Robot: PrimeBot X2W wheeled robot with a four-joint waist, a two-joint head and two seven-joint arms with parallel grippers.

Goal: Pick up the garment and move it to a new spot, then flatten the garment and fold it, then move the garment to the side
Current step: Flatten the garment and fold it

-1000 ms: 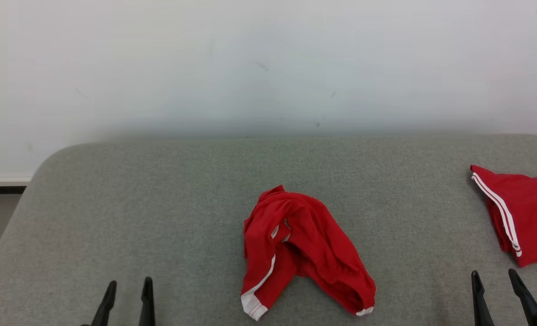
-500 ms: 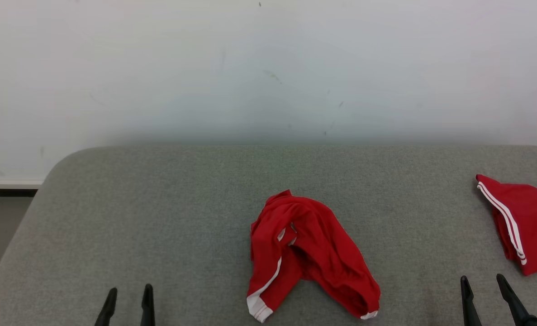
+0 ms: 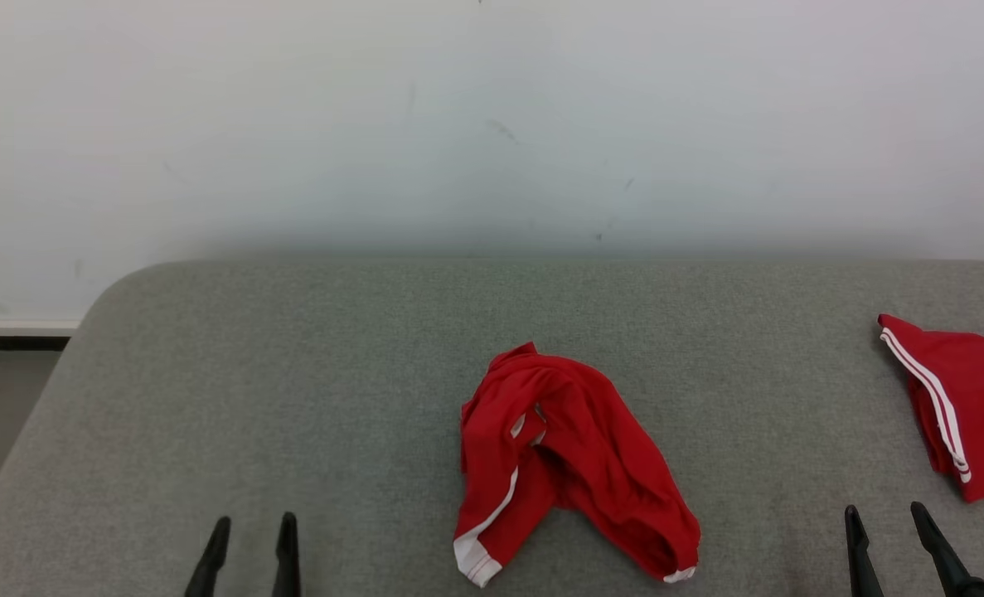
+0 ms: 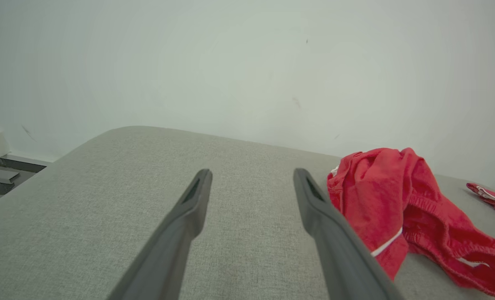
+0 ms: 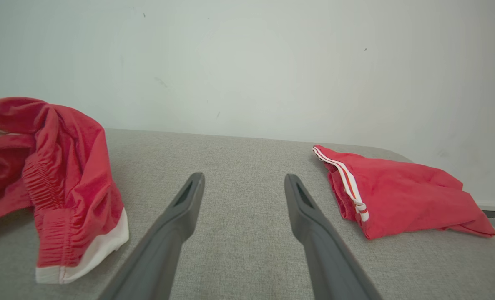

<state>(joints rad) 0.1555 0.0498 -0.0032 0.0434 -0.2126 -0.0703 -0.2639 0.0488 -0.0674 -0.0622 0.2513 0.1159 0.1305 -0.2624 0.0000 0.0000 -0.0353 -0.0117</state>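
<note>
Head view: the crumpled garment [image 3: 570,460] lies untouched on the grey surface [image 3: 293,373], between the left fingers [image 3: 287,551] and right fingers [image 3: 858,547], both spread and empty.
Left wrist view: it sits just right of the fingers.
Right wrist view: it sits to their left.
By my judgement, pickup, flattening, folding and the final move all remain.

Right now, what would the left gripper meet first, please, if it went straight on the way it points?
Probably nothing near: the left gripper points over bare grey cushion towards the white wall; the crumpled red garment lies off to its right.

Folded red garment [image 3: 976,390] cut off, R edge.
</note>
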